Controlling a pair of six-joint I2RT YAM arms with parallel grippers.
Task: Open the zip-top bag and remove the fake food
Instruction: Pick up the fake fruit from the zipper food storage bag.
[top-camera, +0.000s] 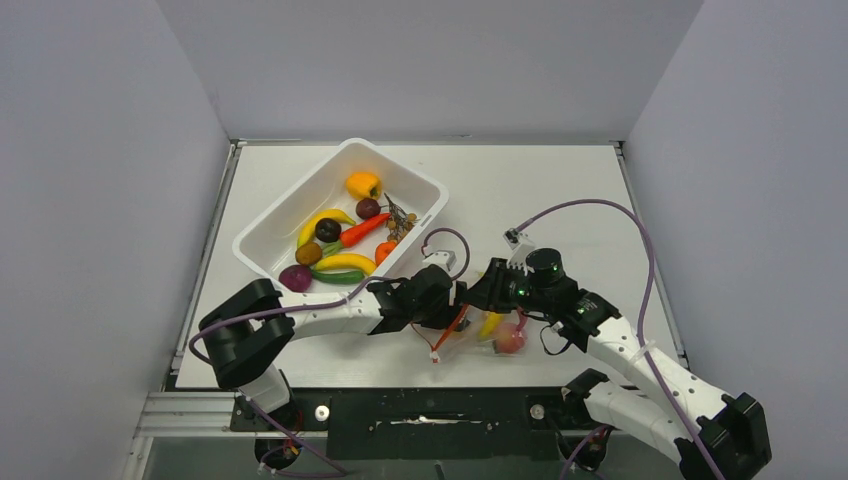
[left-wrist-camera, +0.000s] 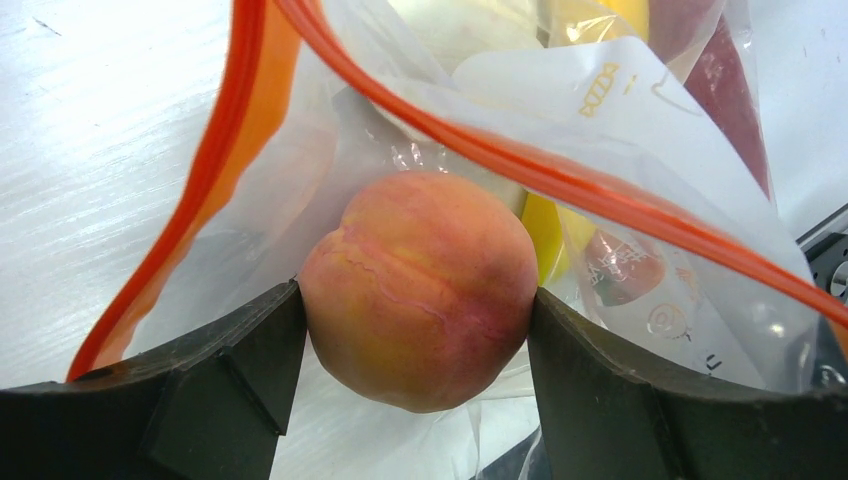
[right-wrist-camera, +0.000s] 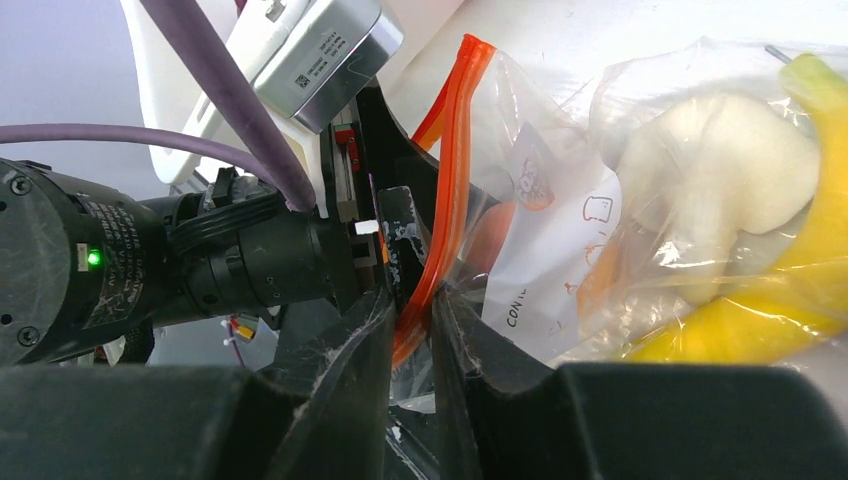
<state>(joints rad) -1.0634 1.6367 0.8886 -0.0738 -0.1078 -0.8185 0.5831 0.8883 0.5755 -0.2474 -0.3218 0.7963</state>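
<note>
The left pincer (left-wrist-camera: 415, 300) is gripping a peach (left-wrist-camera: 420, 280), one dark finger (left-wrist-camera: 250, 370) pressing on each side of the fruit. It is doing so at the mouth of the zip-top bag (left-wrist-camera: 640, 110). The bag's orange zip strip (left-wrist-camera: 560, 170) is parting into two lines that are running off to either side of the peach. The right pincer (right-wrist-camera: 412, 310) is pinching that strip (right-wrist-camera: 455, 130), its fingers (right-wrist-camera: 365, 340) standing narrow with the strip bending where it is passing between them; the left arm's wrist is sitting just beyond. Through the crinkly clear plastic (right-wrist-camera: 560, 230) a lumpy white piece (right-wrist-camera: 720, 190) is showing, and a yellow banana (right-wrist-camera: 800, 270) is curving around it. From above, both pincers are meeting over the bag (top-camera: 470, 335), which is lying on the white counter (top-camera: 560, 200) near its front edge, about midway between the two arm bases. A red piece (top-camera: 510, 340) is glowing through the plastic beside the right arm. Well apart, toward the far left, a white tub (top-camera: 292, 198) is sitting at an angle, holding a yellow pepper (top-camera: 363, 185), a carrot (top-camera: 362, 230), dark plums (top-camera: 328, 230) and more bananas (top-camera: 343, 262).
</note>
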